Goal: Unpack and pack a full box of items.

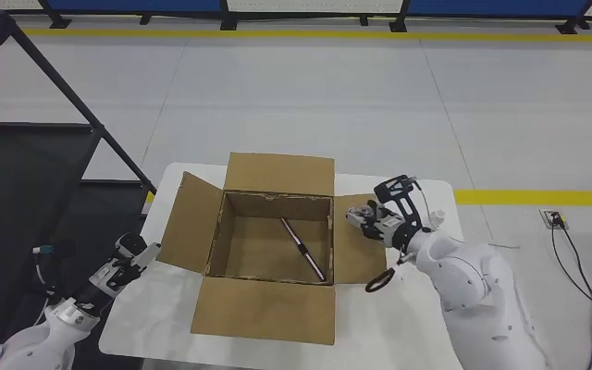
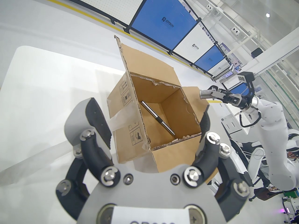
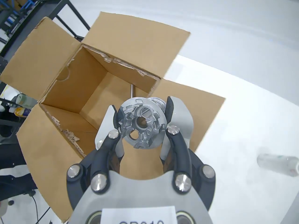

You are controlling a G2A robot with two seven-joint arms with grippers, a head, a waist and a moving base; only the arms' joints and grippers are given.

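Top view: open cardboard box sits mid-table on the white table, all four flaps folded out. One thin metal rod lies diagonally on the box floor, running from far-centre toward the near-right corner.

Right gripper hangs over the box's right flap, just right of the opening. It holds a round grey metal part. Right wrist view: the part is a toothed disc with a centre hole, pinched across its rim, one of the fingers on each side, set narrow around it. The disc's face points at the wrist camera. The right gripper is above the flap with the opening beyond it, and one end of the rod shows past the disc.

Left gripper is at the table's near-left edge, left of the left flap and apart from it. Left wrist view: left gripper spread wide, nothing between the pads, no contact with the box. Rod shows inside from here too, and the right gripper with the part shows past the box's right side.

Right of the box, on the table, lies what looks like a clear bottle on its side; blurred, not sure.
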